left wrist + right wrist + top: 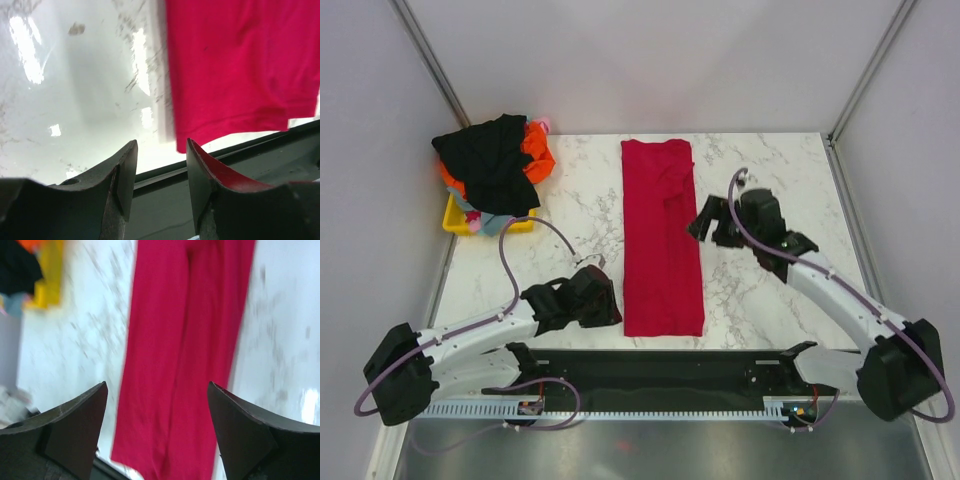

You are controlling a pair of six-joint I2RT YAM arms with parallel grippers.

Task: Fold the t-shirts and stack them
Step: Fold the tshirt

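Note:
A crimson red t-shirt (pixel 662 238) lies folded into a long narrow strip down the middle of the marble table. It also shows in the left wrist view (pixel 240 65) and the right wrist view (pixel 185 350). My left gripper (pixel 612 300) is open and empty, just left of the strip's near left corner (pixel 182 142). My right gripper (pixel 704 222) is open wide and empty, just right of the strip's middle. Black (pixel 490 160), orange (pixel 538 155), pink and light blue t-shirts are heaped at the back left.
The heap sits on a small yellow plastic bin (pixel 455 220) at the table's back left corner, also in the right wrist view (pixel 47 275). A black rail (pixel 660 365) runs along the near table edge. Grey walls enclose the table.

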